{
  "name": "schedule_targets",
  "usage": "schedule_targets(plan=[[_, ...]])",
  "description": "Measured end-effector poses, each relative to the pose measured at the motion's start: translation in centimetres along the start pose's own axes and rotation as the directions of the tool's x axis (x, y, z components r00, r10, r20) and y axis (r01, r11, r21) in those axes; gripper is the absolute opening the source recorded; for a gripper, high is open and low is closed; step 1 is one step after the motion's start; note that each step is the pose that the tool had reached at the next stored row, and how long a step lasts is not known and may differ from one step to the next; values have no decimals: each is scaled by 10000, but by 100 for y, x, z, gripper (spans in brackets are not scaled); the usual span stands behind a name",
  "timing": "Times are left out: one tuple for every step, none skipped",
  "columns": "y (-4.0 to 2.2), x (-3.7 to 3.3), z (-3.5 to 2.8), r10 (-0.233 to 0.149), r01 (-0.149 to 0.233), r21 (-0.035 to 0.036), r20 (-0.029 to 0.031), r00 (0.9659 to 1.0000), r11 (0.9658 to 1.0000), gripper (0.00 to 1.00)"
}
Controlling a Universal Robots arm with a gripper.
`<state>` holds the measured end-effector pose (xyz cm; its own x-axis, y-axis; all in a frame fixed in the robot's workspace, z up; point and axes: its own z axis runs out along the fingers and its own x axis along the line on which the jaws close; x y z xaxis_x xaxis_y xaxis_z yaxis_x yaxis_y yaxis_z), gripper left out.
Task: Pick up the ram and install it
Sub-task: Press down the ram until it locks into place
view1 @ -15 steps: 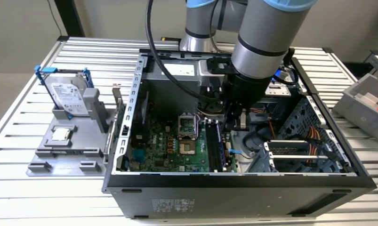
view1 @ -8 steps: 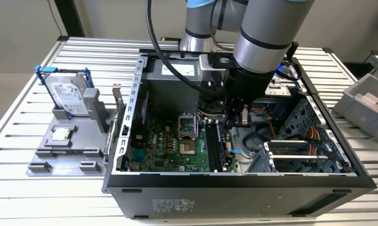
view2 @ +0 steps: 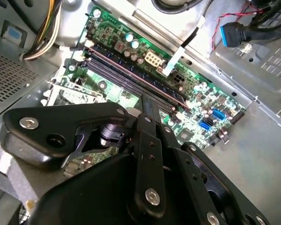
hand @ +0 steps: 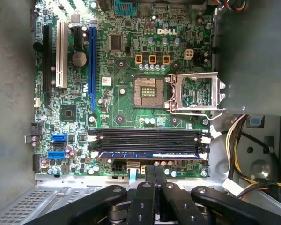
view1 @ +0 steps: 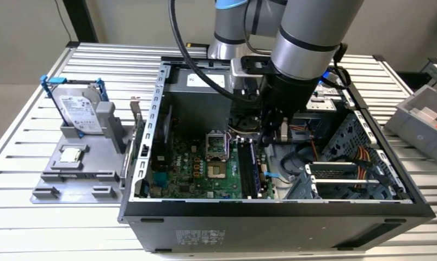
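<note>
Hovering gripper (hand: 154, 180) over seated ram (hand: 147, 154) inside open computer case (view1: 276, 209).

First wrist view: the ram lies flat in the memory slot (hand: 147, 139) bank's outermost row on the green motherboard (hand: 112, 117), a bluish strip with white latch tabs at both ends, at about 12 o'clock from the gripper tips. Fingers (hand: 150, 176) are pressed together with no gap between them and nothing held; the tips sit just short of the ram, and contact cannot be told. The open processor socket (hand: 147, 90) lies beyond the slots. Exterior view: the arm (view1: 305, 49) reaches down into the case; a hard drive (view1: 80, 111) in a blue frame stands on a grey holder (view1: 73, 179) at 9 o'clock from the case.
</note>
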<state>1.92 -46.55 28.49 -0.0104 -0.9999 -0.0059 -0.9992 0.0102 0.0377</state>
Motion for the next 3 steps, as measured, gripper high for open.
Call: schedule_targets(plan=[[0, 0, -1, 1, -1, -2, -2, 10000, 10000, 0], [0, 0, -1, 1, -1, -2, -1, 10000, 10000, 0], [0, 0, -1, 1, -1, -4, -1, 10000, 10000, 0]])
